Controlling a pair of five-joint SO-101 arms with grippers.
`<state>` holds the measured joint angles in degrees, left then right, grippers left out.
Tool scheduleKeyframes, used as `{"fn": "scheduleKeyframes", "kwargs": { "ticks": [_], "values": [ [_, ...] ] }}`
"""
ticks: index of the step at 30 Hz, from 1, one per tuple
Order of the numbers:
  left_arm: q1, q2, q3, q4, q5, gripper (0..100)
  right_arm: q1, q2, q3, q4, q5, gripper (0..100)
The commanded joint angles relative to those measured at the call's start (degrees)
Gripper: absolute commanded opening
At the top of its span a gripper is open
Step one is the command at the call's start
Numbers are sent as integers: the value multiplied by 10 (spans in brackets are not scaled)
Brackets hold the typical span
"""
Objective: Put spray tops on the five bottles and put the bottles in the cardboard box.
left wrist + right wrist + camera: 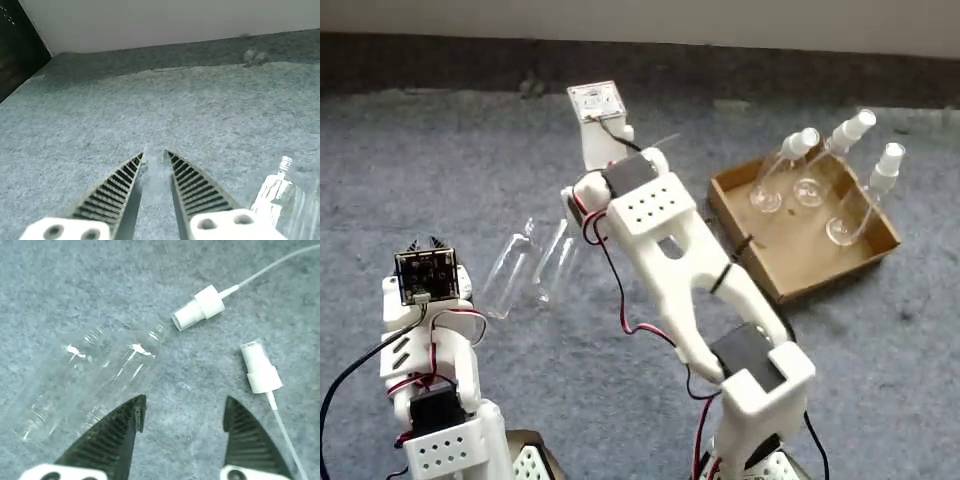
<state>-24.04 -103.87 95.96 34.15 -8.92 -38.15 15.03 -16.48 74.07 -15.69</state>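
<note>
Bottles (510, 270) — two lying flat, parallel; necks away from arms (665, 230)

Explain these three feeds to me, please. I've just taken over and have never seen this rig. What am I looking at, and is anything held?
Two small white robot arms sit side by side on a grey carpeted table. The high view looks down on both arms. The other two pictures come from a camera on each arm's wrist, looking out past its own fingers. The left gripper is slightly open and holds nothing. The right gripper is open above two bare bottles lying on their sides, next to two loose spray tops. The cardboard box holds three capped bottles.
</note>
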Motion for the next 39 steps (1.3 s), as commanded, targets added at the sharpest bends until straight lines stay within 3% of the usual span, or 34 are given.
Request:
{"fn": "scheduleKeyframes", "kwargs": {
  "ticks": [1, 6, 8, 19, 31, 33, 39],
  "values": [
    [16, -5, 12, 20, 4, 5, -32, 77, -181, 59, -98, 296],
    [19, -5, 12, 21, 3, 5, -48, 212, -356, 83, -315, 326],
    [19, -5, 12, 21, 3, 5, -48, 267, -409, 82, -350, 336],
    [32, -4, 12, 20, 3, 5, -49, 457, -629, 86, -354, 336],
    [44, -3, 12, 22, 3, 5, -48, 536, -686, 160, -395, 329],
    [44, -3, 12, 22, 3, 5, -44, 538, -686, 169, -398, 278],
    [44, -2, 12, 22, 3, 5, -12, 539, -715, 198, -367, 2]
  ]
}}
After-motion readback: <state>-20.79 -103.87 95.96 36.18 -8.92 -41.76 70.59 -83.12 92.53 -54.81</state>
